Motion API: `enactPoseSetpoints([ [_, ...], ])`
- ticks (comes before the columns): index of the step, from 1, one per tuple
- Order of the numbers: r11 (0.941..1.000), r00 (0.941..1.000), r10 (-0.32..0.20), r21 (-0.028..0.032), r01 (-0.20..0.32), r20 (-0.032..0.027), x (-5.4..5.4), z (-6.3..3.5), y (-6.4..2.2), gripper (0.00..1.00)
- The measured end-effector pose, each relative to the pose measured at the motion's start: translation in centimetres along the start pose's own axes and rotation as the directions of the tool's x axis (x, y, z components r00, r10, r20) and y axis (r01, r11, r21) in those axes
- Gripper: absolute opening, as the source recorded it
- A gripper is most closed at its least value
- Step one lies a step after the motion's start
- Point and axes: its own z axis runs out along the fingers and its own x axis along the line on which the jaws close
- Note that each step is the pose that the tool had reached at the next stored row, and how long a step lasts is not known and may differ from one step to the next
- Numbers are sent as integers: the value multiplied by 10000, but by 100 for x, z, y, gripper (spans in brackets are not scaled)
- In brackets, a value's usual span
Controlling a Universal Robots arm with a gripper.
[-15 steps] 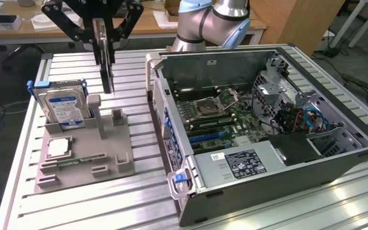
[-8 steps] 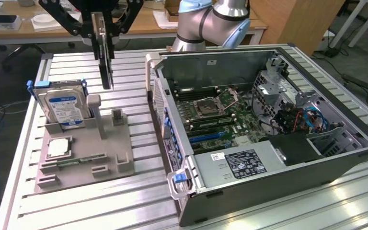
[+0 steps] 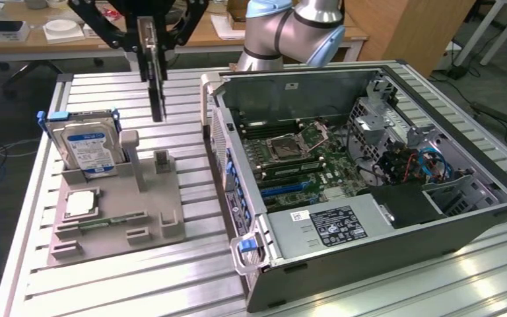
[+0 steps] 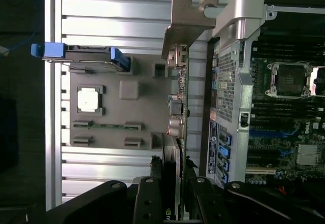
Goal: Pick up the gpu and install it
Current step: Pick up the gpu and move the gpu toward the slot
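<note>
your gripper (image 3: 153, 43) is up over the far part of the worktop (image 3: 103, 284). its black fingers (image 3: 130, 41) are clamped on one end of the gpu (image 3: 156, 92), one on each flat side. you can see the same pinch from the wrist view, where the gripper (image 4: 173, 183) closes on the card's thin edge.

the gpu (image 4: 183, 94) hangs on edge, upright, long side running level. it is clear of everything under it. it hangs high over the gap between the grey holder (image 3: 139, 198) and the computer case. in the wrist view the silvery bracket (image 4: 187, 18) is at the card's end farthest from the fingers, with its row of connectors (image 4: 174, 107) along one side.

the holder lies on the worktop toward the edge on the exterior view's left. the hard drive (image 3: 86, 145) with its blue label stands in the holder's far corner. the square processor chip (image 3: 82, 203) lies flat nearer you in that view. the narrow memory stick (image 3: 113, 221) lies just beyond it toward the near edge.

the open computer case (image 3: 368, 165) takes the worktop's other half, on the exterior view's right, with the motherboard (image 3: 315, 158) exposed inside. the gpu hangs high up, off to the left of the case, outside it, not touching.
</note>
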Motion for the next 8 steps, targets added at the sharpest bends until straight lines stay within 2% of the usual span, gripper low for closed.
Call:
enactPoseSetpoints([
  [8,10000,10000,0,0,0,0,-233,1,-6,27],
])
